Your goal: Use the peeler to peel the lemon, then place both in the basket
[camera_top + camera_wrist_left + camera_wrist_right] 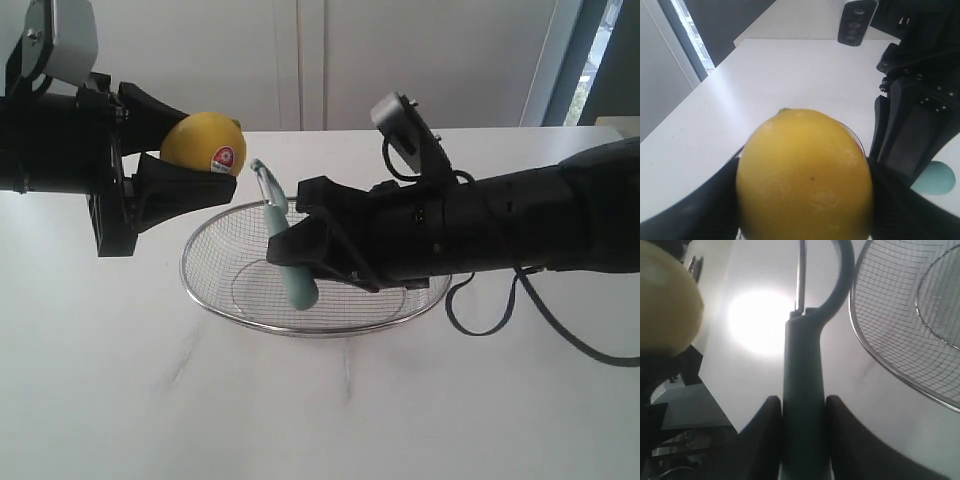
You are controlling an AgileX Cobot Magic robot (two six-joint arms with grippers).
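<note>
My left gripper [192,150] is shut on the yellow lemon [203,141], held in the air left of the basket with its red-and-white sticker facing the camera. In the left wrist view the lemon [805,175] fills the space between the black fingers [687,215]. My right gripper [300,235] is shut on the pale teal handle of the peeler [290,265], which stands nearly upright over the wire mesh basket [215,285]. The peeler's looped head points up toward the lemon, a short gap apart. In the right wrist view the peeler [803,390] sits between the fingers [764,430], the lemon [665,300] to its left.
The basket rests on a white table [300,410]. Black cables [520,320] loop from the right arm onto the tabletop. A white wall stands behind, and a window at the right.
</note>
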